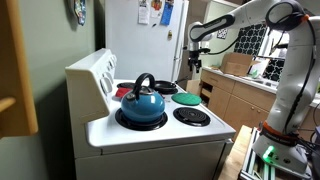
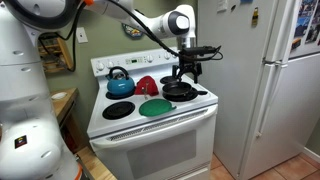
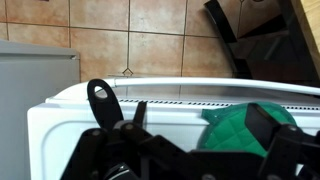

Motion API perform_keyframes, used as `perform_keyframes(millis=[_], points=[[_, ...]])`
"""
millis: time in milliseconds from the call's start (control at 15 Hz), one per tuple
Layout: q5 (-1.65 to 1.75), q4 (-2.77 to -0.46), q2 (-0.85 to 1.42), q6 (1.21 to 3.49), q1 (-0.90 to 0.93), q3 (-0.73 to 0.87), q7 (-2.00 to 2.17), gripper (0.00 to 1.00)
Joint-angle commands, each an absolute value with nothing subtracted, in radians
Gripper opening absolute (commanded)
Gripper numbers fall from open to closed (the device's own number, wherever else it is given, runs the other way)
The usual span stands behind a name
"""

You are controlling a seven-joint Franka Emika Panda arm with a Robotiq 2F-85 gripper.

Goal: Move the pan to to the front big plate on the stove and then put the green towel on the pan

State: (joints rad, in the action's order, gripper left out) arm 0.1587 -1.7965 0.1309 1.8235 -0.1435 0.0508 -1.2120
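Note:
The black pan (image 2: 180,91) sits on the front right burner of the white stove (image 2: 150,125). Its handle with a hanging hole shows in the wrist view (image 3: 100,97), to the left of my fingers. The green towel (image 2: 155,107) lies flat between the front burners. It also shows in an exterior view (image 1: 187,98) and in the wrist view (image 3: 250,130). My gripper (image 2: 184,70) hangs just above the pan. In the wrist view my gripper (image 3: 200,125) is open, with the white stove top and the towel showing between the fingers.
A blue kettle (image 2: 118,82) stands on the back left burner, with a red item (image 2: 147,83) beside it. One front burner (image 2: 118,110) is bare. A refrigerator (image 2: 260,80) stands close beside the stove, and wooden cabinets (image 1: 235,95) stand behind it.

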Motion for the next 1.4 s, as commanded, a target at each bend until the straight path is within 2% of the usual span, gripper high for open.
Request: perform_keyframes(millis=[0, 133, 600, 1133, 1333], points=[[0.157, -1.792, 0.133, 1.821, -0.136, 0.059, -1.213, 1.0], [0.157, -1.79, 0.136, 1.821, -0.136, 0.059, -1.213, 1.0], [0.17, -1.769, 0.153, 1.439, -0.148, 0.085, -1.088, 1.0], [0.139, -1.787, 0.159, 1.411, -0.162, 0.093, -1.098, 1.0], [0.0, -1.844, 0.13, 1.414, -0.179, 0.104, -1.025, 1.0]])
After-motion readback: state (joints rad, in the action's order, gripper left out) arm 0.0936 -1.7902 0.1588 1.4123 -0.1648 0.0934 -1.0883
